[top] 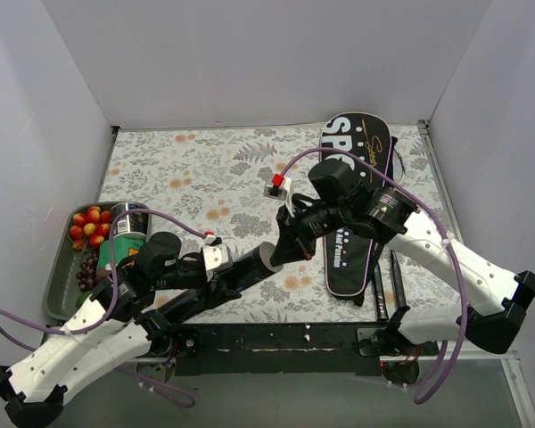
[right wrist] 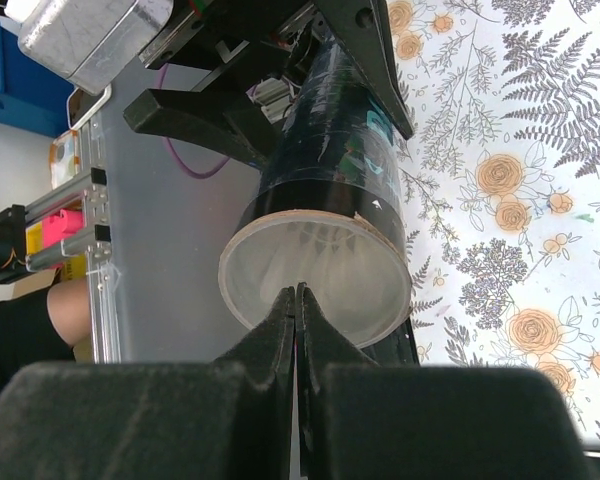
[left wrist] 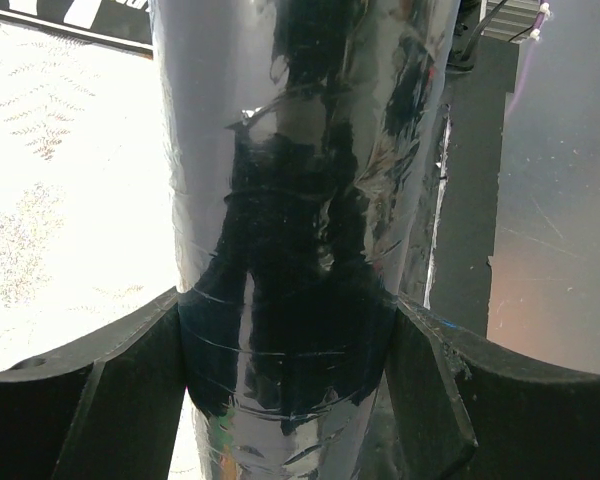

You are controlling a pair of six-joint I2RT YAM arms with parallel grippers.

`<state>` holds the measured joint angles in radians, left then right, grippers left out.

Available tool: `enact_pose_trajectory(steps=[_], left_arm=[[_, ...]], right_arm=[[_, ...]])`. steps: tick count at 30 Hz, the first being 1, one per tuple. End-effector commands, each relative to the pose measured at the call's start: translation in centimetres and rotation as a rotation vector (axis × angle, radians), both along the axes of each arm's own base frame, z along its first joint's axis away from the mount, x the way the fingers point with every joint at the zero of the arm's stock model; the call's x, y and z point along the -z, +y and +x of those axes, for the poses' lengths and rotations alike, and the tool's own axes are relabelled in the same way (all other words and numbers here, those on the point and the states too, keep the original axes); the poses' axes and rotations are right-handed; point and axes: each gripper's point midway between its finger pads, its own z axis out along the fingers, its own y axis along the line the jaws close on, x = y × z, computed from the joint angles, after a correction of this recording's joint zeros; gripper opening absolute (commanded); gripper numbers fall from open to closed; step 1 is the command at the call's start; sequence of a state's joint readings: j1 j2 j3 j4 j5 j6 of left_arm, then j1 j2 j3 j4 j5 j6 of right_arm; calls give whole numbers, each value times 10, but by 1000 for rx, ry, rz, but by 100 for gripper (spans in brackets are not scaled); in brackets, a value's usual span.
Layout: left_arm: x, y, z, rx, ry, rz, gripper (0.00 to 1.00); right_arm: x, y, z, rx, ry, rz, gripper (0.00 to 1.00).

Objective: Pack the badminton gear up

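Note:
My left gripper is shut on the long dark shuttle tube and holds it slanted above the table; the left wrist view shows the glossy tube clamped between both fingers. My right gripper is shut with nothing between its fingers, its tips at the tube's open mouth. White shuttlecock feathers show inside the mouth. The black racket bag lettered in white lies at the right, partly under my right arm. Black racket handles stick out near its front end.
A grey tray with red fruit and cans stands at the left edge, beside my left arm. A floral cloth covers the table. White walls close in the back and both sides.

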<state>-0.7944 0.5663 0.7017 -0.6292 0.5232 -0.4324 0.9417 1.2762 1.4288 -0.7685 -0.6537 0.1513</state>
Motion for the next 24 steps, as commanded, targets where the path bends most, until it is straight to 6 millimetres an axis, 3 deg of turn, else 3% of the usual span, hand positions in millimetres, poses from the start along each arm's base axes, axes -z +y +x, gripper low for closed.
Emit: enact_pose_trajectory(steps=[1,8,16,21,24], left_arm=[[-56,-14,5,18,-120,-181,19],[-60,-14,6,17,-129,-185,19],[-60,-14,7,15,-130,-183,19],[-58,-16,8,20,-121,-174,19],[-57,-18,9,18,-109,-171,19]], right_arm=[[25,18,-11,-47,30,-34,1],[37,23,-16,-51,48,-37,1],[30,16,-13,-19,11,-52,1],[5,11,6,75,-94,-57,1],[-25,7,29,182,-190,-34,9]])
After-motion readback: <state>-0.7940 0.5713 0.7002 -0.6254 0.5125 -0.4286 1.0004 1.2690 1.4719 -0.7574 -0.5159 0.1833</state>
